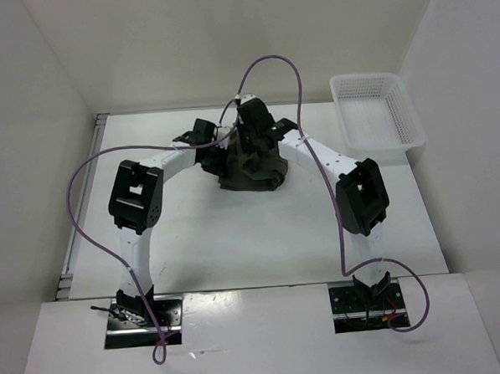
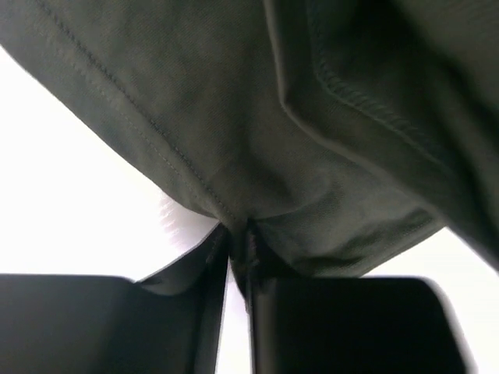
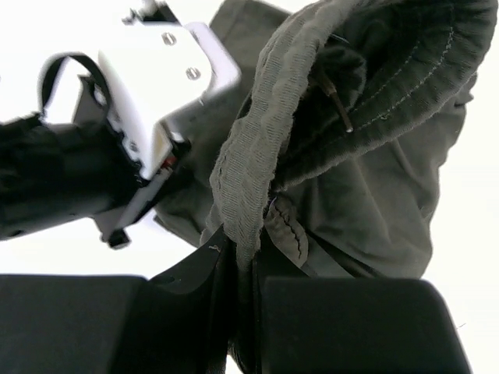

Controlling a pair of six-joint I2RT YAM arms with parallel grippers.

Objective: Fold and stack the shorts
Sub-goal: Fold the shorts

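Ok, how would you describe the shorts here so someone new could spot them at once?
On the white table, look to the far middle, where the left gripper and right gripper meet. The shorts are the bunched dark olive-green heap pinched by both. They are the only cloth in view, unlike the rigid white mesh basket at the far right.
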